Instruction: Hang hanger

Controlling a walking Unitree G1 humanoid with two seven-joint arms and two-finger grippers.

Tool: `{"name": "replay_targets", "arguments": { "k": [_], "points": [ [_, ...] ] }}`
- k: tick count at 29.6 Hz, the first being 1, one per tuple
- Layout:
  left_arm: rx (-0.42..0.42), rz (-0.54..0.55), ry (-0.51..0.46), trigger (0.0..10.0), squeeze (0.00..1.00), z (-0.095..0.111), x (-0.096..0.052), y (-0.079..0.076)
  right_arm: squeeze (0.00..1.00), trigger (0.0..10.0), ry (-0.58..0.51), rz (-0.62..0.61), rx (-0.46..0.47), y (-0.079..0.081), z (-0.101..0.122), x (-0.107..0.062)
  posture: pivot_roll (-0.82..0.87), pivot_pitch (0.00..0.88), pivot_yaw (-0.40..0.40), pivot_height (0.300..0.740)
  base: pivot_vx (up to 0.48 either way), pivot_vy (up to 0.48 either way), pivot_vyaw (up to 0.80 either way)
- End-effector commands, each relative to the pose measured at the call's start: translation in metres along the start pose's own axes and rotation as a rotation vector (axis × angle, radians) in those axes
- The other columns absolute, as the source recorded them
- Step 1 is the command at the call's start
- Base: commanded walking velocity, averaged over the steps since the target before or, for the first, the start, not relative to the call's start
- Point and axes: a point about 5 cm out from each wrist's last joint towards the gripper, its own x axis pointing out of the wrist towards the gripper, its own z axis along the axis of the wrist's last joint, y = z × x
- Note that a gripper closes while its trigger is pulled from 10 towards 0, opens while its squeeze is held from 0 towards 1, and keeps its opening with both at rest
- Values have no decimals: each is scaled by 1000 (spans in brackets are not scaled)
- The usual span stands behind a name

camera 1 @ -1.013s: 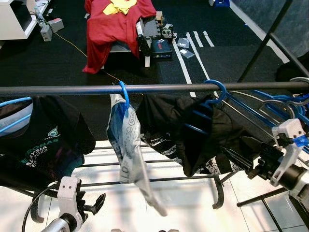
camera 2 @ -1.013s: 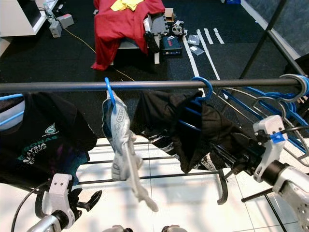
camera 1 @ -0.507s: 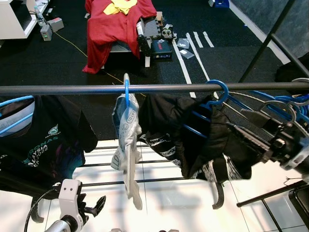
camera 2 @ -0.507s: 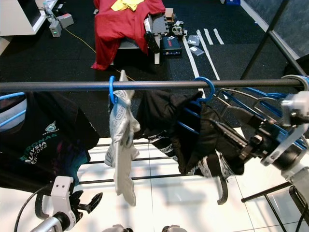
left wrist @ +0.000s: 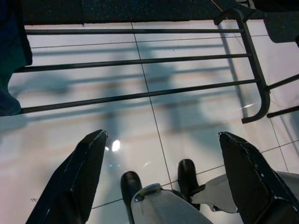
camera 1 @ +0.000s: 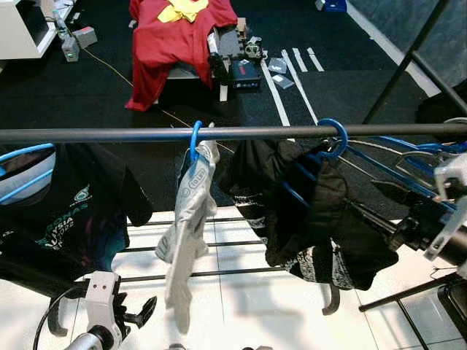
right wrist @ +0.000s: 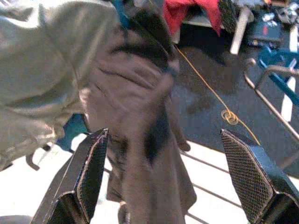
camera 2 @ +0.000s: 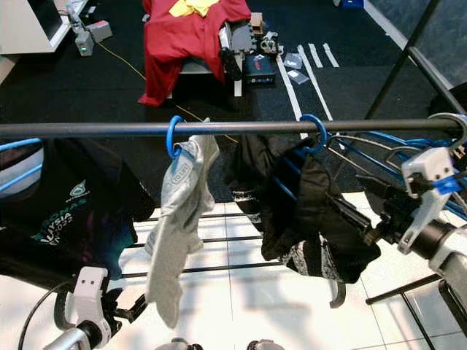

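Note:
A blue hanger [camera 1: 332,138] hangs by its hook on the dark rail [camera 1: 109,135] and carries a bunched black garment [camera 1: 306,211]. My right gripper [camera 1: 365,197] is open just right of that garment, fingers pointing at it and apart from it; in the right wrist view the black fingers [right wrist: 88,172] stand wide with the garment [right wrist: 140,121] ahead. Left of it on the rail, another blue hanger [camera 1: 194,138] bears a grey garment [camera 1: 186,226]. My left gripper [camera 1: 142,310] hangs low and open over the tiles [left wrist: 187,121].
A black printed T-shirt [camera 1: 66,211] hangs at the rail's left end. Several spare blue hangers [camera 1: 430,149] crowd the right end. The rack's base bars [camera 1: 219,273] cross white tiles below. A red cloth [camera 1: 179,36] drapes a chair on the dark floor beyond.
The grey garment has swung, its lower end now to the left. The black garment has settled lower and bunched. My right gripper has risen slightly.

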Motion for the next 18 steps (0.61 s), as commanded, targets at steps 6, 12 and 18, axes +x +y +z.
{"name": "replay_targets", "arguments": {
  "k": [6, 12, 18],
  "points": [
    [1, 4, 43, 10000, 0, -11, -9, 6, 0, 10000, 78, -27, -26, -5, -13, 11, -46, 244, -19, 740, 0, 0, 0],
    [1, 9, 44, 10000, 0, -13, -13, 11, 0, 0, 166, -89, -39, -14, -25, 18, -41, 243, -25, 740, 0, 0, 0],
    [-3, 11, 45, 10000, 0, -15, -17, 14, 0, 0, 213, -103, -45, -15, -32, 18, -43, 242, -27, 740, 0, 0, 0]
  ]
}}
